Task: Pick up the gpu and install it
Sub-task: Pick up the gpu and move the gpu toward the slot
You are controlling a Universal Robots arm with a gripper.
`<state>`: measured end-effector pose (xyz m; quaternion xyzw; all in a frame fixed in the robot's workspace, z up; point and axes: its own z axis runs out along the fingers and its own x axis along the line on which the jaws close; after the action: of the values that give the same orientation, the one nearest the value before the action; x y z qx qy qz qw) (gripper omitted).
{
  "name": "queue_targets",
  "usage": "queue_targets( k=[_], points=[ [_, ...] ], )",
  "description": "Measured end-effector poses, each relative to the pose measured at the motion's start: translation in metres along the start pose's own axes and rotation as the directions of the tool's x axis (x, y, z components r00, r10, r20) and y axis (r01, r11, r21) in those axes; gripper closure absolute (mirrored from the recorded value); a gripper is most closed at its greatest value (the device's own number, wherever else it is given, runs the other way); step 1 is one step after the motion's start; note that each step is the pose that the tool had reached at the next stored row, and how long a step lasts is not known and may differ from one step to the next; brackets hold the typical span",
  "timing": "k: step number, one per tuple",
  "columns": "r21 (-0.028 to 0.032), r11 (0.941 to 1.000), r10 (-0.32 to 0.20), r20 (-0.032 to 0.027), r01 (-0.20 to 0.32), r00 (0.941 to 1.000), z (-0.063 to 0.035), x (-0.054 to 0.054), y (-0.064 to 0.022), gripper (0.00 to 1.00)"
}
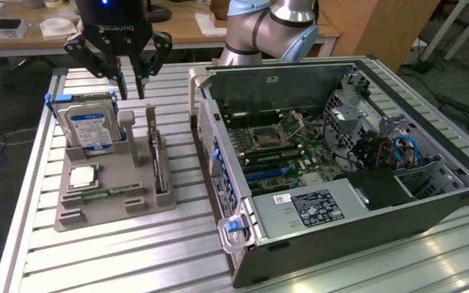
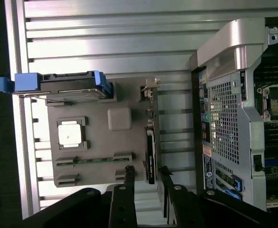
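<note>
Slatted metal table [image 1: 96, 256]; grey holder [image 1: 112, 210] at exterior view's left, open case [image 1: 341, 207] right. gpu [image 2: 151, 152] on edge in holder's right slot, ungrasped. Gripper [image 1: 131, 94] hovers above holder's far end, fingers parted, empty. Likely approach step; pick needs fingers straddling thin edge

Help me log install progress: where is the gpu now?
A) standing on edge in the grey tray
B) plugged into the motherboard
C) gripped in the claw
A: the gpu stands on edge in the grey tray, and the claw above the tray holds nothing.
</note>
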<state>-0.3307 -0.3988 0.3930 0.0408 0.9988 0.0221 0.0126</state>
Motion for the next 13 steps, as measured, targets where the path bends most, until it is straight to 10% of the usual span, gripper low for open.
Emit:
queue_targets(
  k=[13],
  points=[
    [-0.0003, 0.9999, -0.016, -0.0013, 0.016, 0.9999, 0.0002, 0.0, 0.0001, 0.29]
  ],
)
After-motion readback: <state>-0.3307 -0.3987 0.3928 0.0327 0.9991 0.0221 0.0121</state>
